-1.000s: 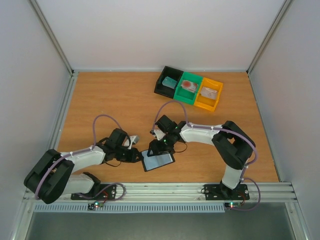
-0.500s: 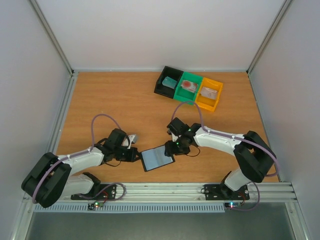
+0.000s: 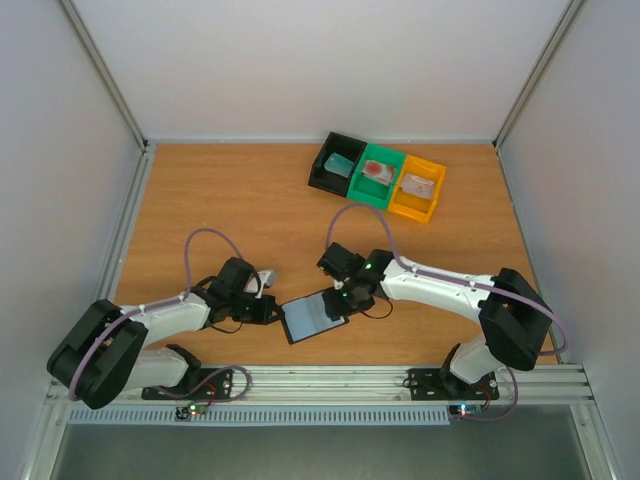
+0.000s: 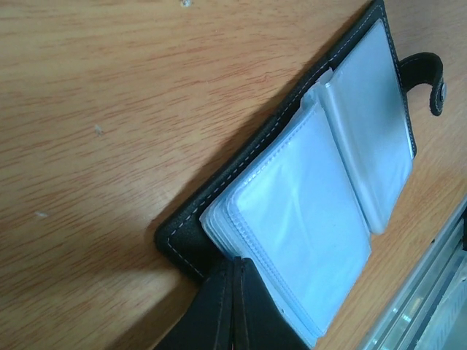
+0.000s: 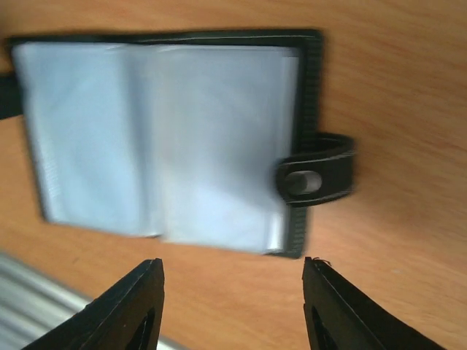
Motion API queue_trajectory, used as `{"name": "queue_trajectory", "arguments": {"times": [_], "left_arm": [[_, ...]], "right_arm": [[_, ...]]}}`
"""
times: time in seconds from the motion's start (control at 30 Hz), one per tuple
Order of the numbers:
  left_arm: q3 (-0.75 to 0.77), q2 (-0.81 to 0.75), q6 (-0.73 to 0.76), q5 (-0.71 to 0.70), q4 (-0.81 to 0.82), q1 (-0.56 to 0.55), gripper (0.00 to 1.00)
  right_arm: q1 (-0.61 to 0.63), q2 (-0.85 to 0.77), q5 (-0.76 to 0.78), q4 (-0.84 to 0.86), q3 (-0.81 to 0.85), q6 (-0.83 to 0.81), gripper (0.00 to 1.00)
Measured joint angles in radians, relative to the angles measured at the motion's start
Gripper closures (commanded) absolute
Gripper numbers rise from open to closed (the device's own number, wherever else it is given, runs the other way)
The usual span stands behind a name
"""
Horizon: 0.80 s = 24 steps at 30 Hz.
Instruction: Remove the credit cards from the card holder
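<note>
Card holder (image 3: 315, 314) lies open on tabletop (image 3: 220, 210), clear sleeves (image 4: 306, 219) facing up. Left fingers (image 4: 217, 315) pressed together, tips at holder's near corner; whether cover is pinched, cannot tell. Right fingers (image 5: 124, 313) apart, hovering just over holder's strap (image 5: 317, 175) side, not touching. Credit cards (image 3: 377, 171) well apart from holder, in trays (image 3: 318, 175) beyond it.

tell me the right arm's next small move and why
Probably lower the right jaws to the holder and turn a sleeve: they hang open above it, the left jaws grip its edge, and the sleeves showing look empty, so a card may hide behind.
</note>
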Motion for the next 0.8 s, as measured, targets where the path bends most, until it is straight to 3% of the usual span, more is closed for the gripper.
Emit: {"name": "queue_trajectory", "arguments": {"times": [0.07, 0.17, 0.53, 0.8], "left_arm": [[0.0, 0.002, 0.0, 0.001, 0.003, 0.0, 1.0], [0.0, 0.003, 0.0, 0.001, 0.004, 0.0, 1.0], [0.0, 0.004, 0.0, 0.001, 0.006, 0.0, 1.0], [0.0, 0.02, 0.0, 0.008, 0.032, 0.0, 1.0]], "right_arm": [[0.055, -0.005, -0.003, -0.007, 0.033, -0.003, 0.36], [0.097, 0.019, -0.006, 0.008, 0.031, 0.01, 0.31], [0.082, 0.174, 0.032, 0.072, 0.04, 0.026, 0.32], [0.072, 0.188, -0.024, 0.085, 0.053, -0.009, 0.69]]}}
